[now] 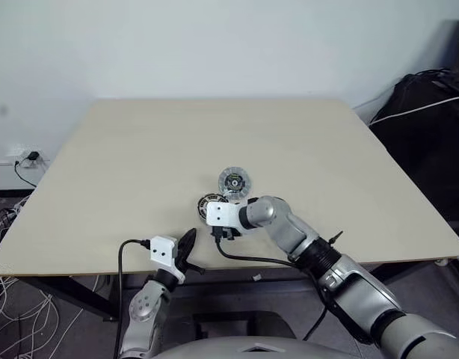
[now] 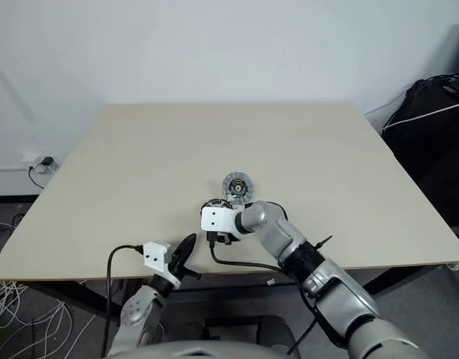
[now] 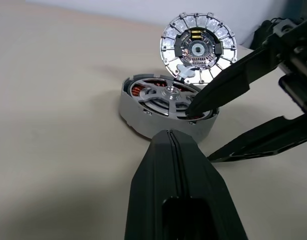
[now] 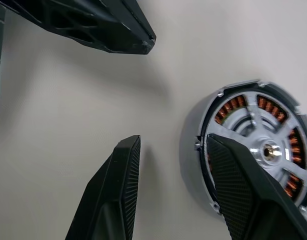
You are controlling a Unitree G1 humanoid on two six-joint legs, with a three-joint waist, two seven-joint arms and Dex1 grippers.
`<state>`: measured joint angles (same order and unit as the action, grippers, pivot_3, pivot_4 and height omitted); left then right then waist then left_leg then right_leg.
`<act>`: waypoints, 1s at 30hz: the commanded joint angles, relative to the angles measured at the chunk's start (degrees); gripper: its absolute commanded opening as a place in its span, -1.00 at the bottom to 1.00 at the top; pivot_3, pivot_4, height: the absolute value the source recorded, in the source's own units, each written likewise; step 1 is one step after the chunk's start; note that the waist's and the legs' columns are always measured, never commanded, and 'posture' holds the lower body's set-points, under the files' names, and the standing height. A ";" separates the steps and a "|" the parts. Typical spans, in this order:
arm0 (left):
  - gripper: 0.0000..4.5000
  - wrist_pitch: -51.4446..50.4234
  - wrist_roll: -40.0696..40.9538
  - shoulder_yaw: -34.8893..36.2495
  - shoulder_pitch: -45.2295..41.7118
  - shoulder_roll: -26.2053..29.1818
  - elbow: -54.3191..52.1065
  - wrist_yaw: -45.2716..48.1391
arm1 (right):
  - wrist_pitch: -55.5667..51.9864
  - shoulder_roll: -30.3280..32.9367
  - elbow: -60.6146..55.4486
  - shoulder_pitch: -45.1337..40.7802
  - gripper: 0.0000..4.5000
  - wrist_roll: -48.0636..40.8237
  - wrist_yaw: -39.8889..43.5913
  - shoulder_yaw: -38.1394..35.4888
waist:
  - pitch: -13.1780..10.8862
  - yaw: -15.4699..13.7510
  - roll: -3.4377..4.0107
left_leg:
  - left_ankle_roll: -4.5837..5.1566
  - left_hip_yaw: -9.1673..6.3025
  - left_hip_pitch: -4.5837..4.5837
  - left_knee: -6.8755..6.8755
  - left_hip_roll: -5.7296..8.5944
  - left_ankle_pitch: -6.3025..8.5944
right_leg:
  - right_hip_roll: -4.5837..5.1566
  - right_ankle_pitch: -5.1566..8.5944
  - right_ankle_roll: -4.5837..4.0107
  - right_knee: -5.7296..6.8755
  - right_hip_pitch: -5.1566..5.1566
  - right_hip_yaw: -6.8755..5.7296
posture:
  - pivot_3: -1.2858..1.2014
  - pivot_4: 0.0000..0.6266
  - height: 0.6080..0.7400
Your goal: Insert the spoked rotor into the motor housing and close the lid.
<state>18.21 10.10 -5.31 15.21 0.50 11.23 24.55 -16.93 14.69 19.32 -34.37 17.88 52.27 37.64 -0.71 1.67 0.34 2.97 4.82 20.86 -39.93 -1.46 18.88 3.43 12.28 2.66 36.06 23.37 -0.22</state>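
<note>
While our right claw (image 3: pixel 206 127) stands open over the seated spoked rotor (image 3: pixel 166 97), left claw (image 3: pixel 169 142) closed empty, we judge the ribbed silver disc lid (image 3: pixel 197 49) rigid, slick; grip its rim.

The table (image 1: pixel 140 172) is pale beige. The motor housing (image 3: pixel 143 112) is matte grey, with copper-orange windings showing between the silver spokes of the rotor (image 3: pixel 166 96). The lid (image 3: pixel 198 48) is bright silver with a dark round centre. Both grippers' fingers (image 3: pixel 228 85) are black.
</note>
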 commanded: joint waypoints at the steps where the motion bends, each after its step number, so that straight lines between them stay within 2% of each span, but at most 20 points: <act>1: -1.00 1.12 -0.11 -0.61 0.28 -0.53 -2.66 -0.72 | 1.94 -1.22 2.70 -2.77 0.01 0.37 -0.76 -0.94 | 0.01 0.15 0.01 | 0.00 0.00 0.00 0.00 -0.01 0.00 | 0.00 0.00 0.00 0.00 0.00 0.00 | 0.03 -1.00 1.00; 12: -1.00 0.36 -0.68 -1.94 1.82 -0.96 -5.31 -2.30 | 3.56 -1.47 7.75 -4.13 0.01 0.78 -0.82 -1.28 | 0.03 0.39 0.05 | -0.01 -0.01 -0.07 0.00 -0.02 -0.01 | 0.00 -0.02 -0.02 0.02 -0.06 0.00 | 0.03 -1.00 1.00; 15: -1.00 0.45 -0.79 -2.26 1.97 -1.03 -5.37 -2.61 | 3.42 -1.48 7.97 -4.17 -0.26 0.81 -0.76 -1.30 | 0.04 0.37 0.07 | -0.02 -0.01 -0.08 0.00 -0.02 -0.02 | 0.00 -0.03 -0.02 0.04 -0.07 0.00 | 0.03 -1.00 1.00; 20: -1.00 0.96 -0.93 -2.66 1.95 -1.15 -4.71 -3.06 | 3.20 -1.54 7.81 -4.04 -0.94 0.92 -0.52 -1.47 | 0.05 0.42 0.08 | -0.01 -0.01 -0.08 0.00 -0.03 -0.01 | -0.01 -0.02 -0.02 0.03 -0.05 0.00 | 0.03 -1.00 1.00; 30: -1.00 3.20 -1.05 -2.37 0.79 -1.65 -0.55 -2.97 | 2.73 -1.41 7.24 -3.57 -0.95 1.01 -0.63 -2.04 | 0.07 0.42 0.12 | -0.02 0.01 -0.08 0.00 -0.03 -0.03 | -0.01 -0.04 -0.05 0.05 -0.03 0.00 | 0.03 -1.00 1.00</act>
<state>19.75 9.14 -7.36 16.68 -0.77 10.64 21.34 -13.86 13.02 27.00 -37.58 18.62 52.20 37.04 -0.64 2.09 0.47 2.95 4.82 20.77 -39.94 -1.49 18.85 3.43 12.23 2.61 36.11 23.33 -0.22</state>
